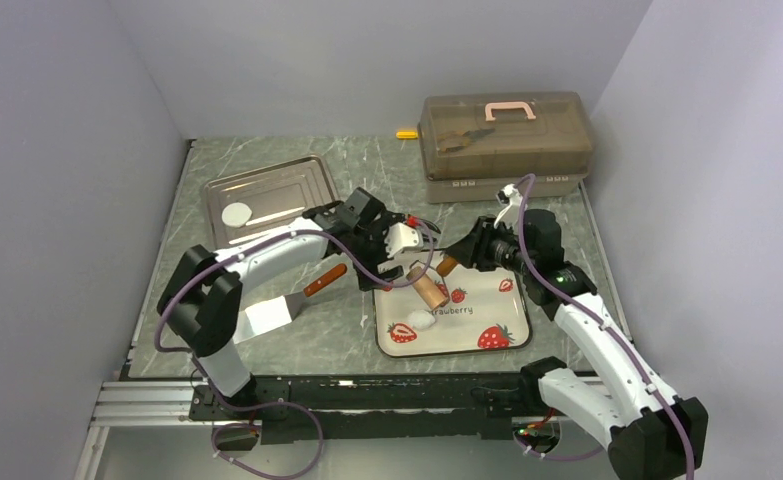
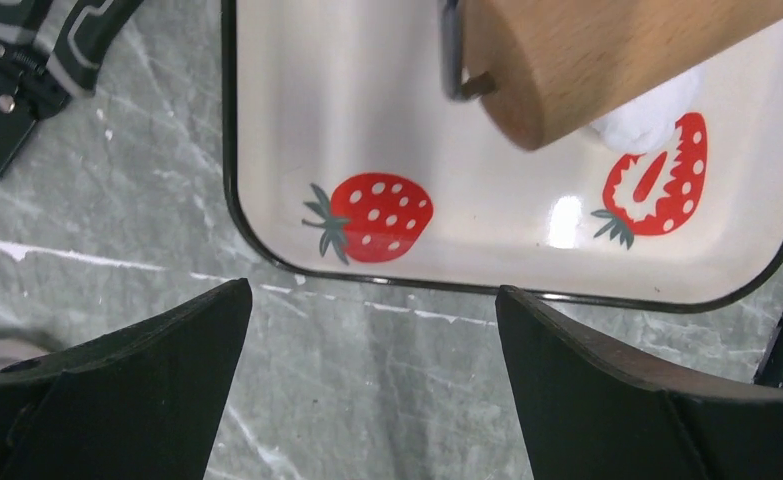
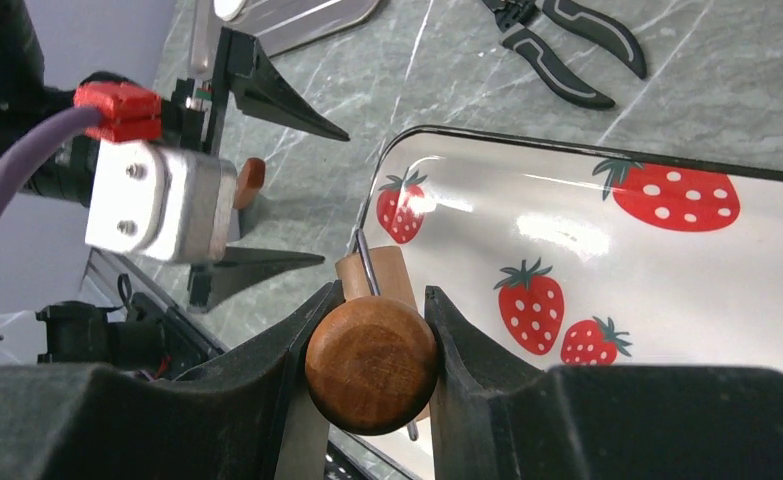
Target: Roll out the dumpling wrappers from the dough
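The right tool (image 3: 379, 300) grips the rolling pin (image 3: 372, 365) by its knob handle. The left tool (image 2: 372, 292) hangs wide open and empty over the tabletop (image 2: 367, 400). The dough (image 2: 647, 118) sits on the strawberry plate (image 2: 229, 150) beneath the pin's far end, so press down level and roll slowly outward.

Crowded over far-left corner of strawberry plate (image 1: 492, 305): left gripper (image 1: 419, 243), jaws spread wide, close beside right gripper (image 1: 457, 262), clamped on roller (image 1: 429, 291) handle. Barred diagonally across plate's left half by roller, tip over dough (image 1: 422, 320). Open above plate's right half. Walled beyond plate by toolbox (image 1: 507, 135). Left of plate: scraper (image 1: 297, 298), then metal tray (image 1: 267, 195). Pliers (image 3: 567, 50) flat just off plate rim.
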You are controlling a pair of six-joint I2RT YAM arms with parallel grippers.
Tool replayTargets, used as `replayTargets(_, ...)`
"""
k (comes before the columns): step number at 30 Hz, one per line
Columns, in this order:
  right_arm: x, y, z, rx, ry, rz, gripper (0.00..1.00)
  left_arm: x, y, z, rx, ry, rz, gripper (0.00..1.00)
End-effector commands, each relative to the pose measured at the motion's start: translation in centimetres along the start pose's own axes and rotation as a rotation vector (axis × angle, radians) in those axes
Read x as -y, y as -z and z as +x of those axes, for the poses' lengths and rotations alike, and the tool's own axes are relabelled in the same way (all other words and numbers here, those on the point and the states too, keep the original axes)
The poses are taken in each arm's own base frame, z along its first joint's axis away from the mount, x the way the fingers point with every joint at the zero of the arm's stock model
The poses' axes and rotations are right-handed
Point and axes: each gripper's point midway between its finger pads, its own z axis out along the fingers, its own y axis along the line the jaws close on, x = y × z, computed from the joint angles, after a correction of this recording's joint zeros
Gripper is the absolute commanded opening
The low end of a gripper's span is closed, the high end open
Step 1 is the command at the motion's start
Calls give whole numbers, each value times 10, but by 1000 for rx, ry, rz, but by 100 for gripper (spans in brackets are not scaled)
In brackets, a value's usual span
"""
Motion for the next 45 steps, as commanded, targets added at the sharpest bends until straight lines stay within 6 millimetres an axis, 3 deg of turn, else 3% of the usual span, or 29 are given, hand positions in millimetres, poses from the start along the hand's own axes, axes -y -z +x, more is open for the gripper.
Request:
replayTargets(1,-7,-3,-15,36,-57,-20,0,-7,-14,-19,52,0,-28,99)
replayTargets(7,0,-1,-4,-2,-145,-51,0,-6,-28,-18,49,86,12,83)
replayTargets(10,4,-1,5,-34,-182,-32,0,-19,-21,-16,64,141,-29,82)
replayTargets(13,-5,2,4,-6,-190,-84,0,-33,-15,-24,95,165,-7,84)
replayTargets(16,6,-3,9,26,-194,-61,0,-53,-23,-31,76,153,-36,85)
replayTargets(18,13,-8,17,12,-197,-47,0,-59,-36,-23,46,189,-45,82)
replayTargets(24,34,-8,29,60,-197,38,0,-40,-58,-2,28,303,13,76)
replayTargets(30,54,-15,55,37,-150,145,0,-40,-65,14,14,328,-6,75)
replayTargets(35,45,-17,55,1,-34,206,0,-36,-71,31,-6,414,14,63)
replayTargets(42,35,-34,94,-92,45,261,0,-28,-74,32,17,432,28,59)
replayTargets(45,38,-36,101,-87,54,309,0,-24,-76,38,22,440,30,56)
